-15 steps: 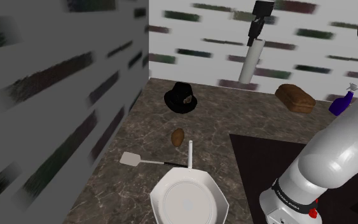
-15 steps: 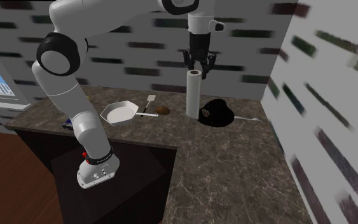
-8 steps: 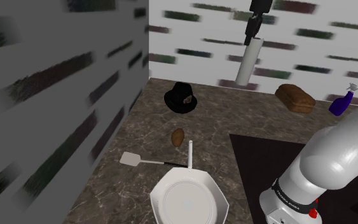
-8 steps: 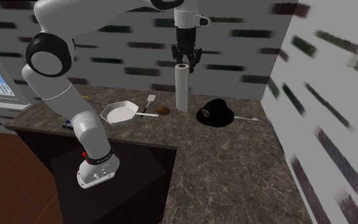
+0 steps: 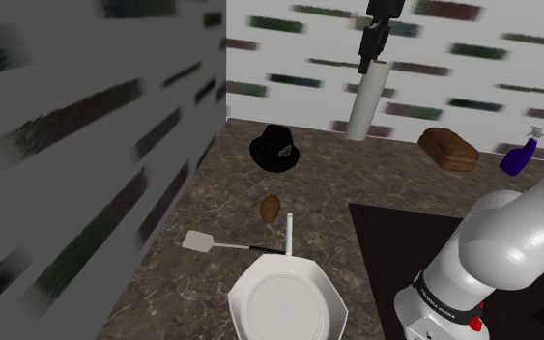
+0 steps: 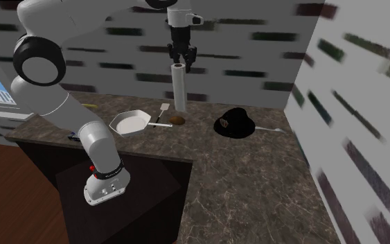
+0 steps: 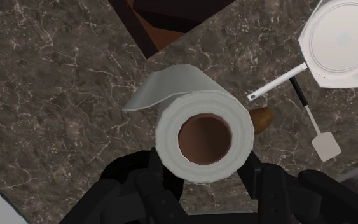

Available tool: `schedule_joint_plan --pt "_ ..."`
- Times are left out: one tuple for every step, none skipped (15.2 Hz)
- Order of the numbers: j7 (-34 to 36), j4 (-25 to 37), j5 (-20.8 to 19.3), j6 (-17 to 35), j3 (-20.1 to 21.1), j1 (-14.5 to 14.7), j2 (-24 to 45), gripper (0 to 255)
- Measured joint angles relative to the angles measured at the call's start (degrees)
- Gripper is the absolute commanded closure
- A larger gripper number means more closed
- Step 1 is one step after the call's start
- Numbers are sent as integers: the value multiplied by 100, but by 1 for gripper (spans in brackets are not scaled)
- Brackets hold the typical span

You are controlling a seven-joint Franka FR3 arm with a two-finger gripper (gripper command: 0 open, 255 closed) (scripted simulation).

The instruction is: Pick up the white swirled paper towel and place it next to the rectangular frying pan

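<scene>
The white paper towel roll [image 5: 366, 101] hangs upright above the dark marble counter, with my black gripper [image 5: 373, 53] shut on its top end. In the second exterior view the roll [image 6: 179, 86] hangs under the gripper [image 6: 179, 61], near the brown lump [image 6: 178, 120] and the spatula [image 6: 164, 111]. Along the gripper [image 7: 206, 172] I look down into the roll's brown core [image 7: 203, 135]; a loose sheet flares off its side. The white angular frying pan [image 5: 241, 290] lies at the counter's near edge, seen also as the pan [image 6: 120, 127] and the pan [image 7: 308, 51], handle pointing toward the roll.
A white spatula [image 5: 202, 241] and a brown lump [image 5: 271, 206] lie beside the pan's handle. A black hat [image 5: 276, 148] sits near the grey wall. A bread loaf [image 5: 448, 148] and a purple bottle [image 5: 519, 155] stand at the back. The counter drops off beside my stand.
The arm has carried the roll away from the hat, toward the second exterior view's left, and it now hangs over bare counter beside the brown lump and spatula near the pan. The grip is unchanged.
</scene>
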Motion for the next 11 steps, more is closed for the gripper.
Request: schedule_joint_plan --pt "114 -50 24 -23 81 31 -65 255" --pt "259 -163 53 -28 188 70 -174 255" --pt "424 -208 96 -29 306 116 -213 255" --pt "562 -195 136 -79 409 156 -242 255" --pt "698 -251 173 -83 507 193 -297 255" --pt "758 -297 190 -66 550 209 -323 255" --pt "798 -391 200 -14 575 218 -361 255" --pt "817 -509 204 59 585 221 -404 255" --pt "830 -608 206 122 592 224 -439 255" --pt "837 -716 206 201 594 224 -468 255" --pt "847 -829 207 282 598 226 -499 255"
